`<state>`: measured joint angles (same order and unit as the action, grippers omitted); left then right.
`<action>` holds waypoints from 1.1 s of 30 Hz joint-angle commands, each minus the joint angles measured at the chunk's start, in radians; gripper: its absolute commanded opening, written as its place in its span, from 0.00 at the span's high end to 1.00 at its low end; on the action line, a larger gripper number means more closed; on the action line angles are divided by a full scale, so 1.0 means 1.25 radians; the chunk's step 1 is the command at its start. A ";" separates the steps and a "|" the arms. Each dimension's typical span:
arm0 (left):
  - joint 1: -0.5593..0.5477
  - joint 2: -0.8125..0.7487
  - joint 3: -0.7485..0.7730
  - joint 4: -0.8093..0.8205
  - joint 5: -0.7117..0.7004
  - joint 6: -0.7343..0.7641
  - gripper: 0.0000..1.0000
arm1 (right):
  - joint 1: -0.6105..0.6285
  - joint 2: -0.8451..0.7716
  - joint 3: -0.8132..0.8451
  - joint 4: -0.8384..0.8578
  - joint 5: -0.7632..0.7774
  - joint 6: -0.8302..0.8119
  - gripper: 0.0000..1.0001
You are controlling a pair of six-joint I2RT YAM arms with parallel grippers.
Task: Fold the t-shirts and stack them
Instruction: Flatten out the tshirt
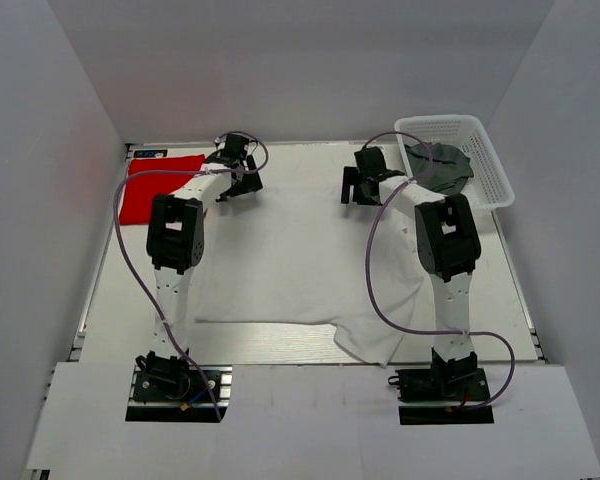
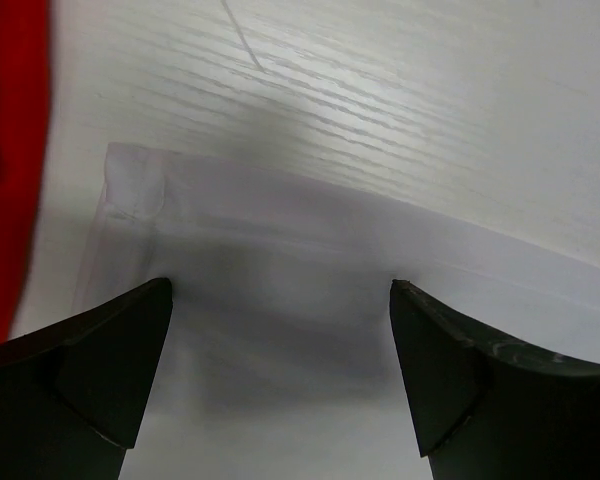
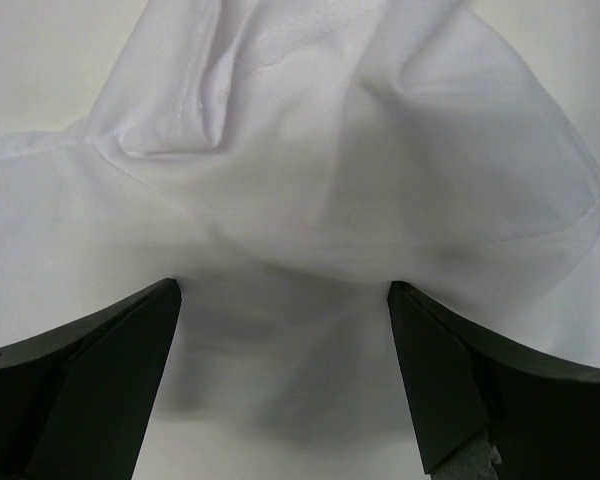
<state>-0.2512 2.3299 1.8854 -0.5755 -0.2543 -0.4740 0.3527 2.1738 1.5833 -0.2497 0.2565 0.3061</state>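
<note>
The white t-shirt (image 1: pixel 290 260) lies spread over the middle of the table, its near right part crumpled. My left gripper (image 1: pixel 240 187) is open over the shirt's far left corner; in the left wrist view the left gripper (image 2: pixel 280 285) straddles the flat white hem (image 2: pixel 280 230) with nothing pinched. My right gripper (image 1: pixel 356 189) is open over the far right part; in the right wrist view the right gripper (image 3: pixel 283 285) stands above a bunched fold of the white t-shirt (image 3: pixel 320 170). The red t-shirt (image 1: pixel 158 186) lies folded at the far left. The dark grey-green t-shirt (image 1: pixel 440 166) sits in the basket.
A white plastic lattice basket (image 1: pixel 492 160) stands at the far right corner. White walls close the table on three sides. The red t-shirt (image 2: pixel 5 170) shows at the left edge of the left wrist view, and bare wood-grain table (image 2: pixel 400 110) lies beyond the hem.
</note>
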 commanded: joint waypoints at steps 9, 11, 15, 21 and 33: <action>0.039 -0.013 0.139 -0.056 0.049 0.053 0.00 | -0.005 0.060 0.218 -0.009 -0.058 -0.120 0.10; 0.039 -0.050 0.123 -0.056 0.057 0.060 0.00 | -0.005 0.001 0.199 0.002 -0.091 -0.121 0.10; 0.024 -0.198 -0.037 -0.027 0.066 0.053 0.00 | -0.001 -0.159 0.036 0.063 -0.129 -0.090 0.10; 0.024 -0.538 -0.463 0.063 0.088 -0.054 0.00 | -0.008 -0.359 -0.252 0.078 -0.046 0.018 0.10; 0.024 -0.972 -0.990 0.153 0.074 -0.254 0.00 | -0.016 -0.419 -0.425 0.164 0.054 0.048 0.10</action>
<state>-0.2237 1.1759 0.6922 -0.4870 -0.1612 -0.7273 0.3393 1.6440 1.0004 -0.1497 0.2718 0.3725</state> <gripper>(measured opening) 0.996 0.902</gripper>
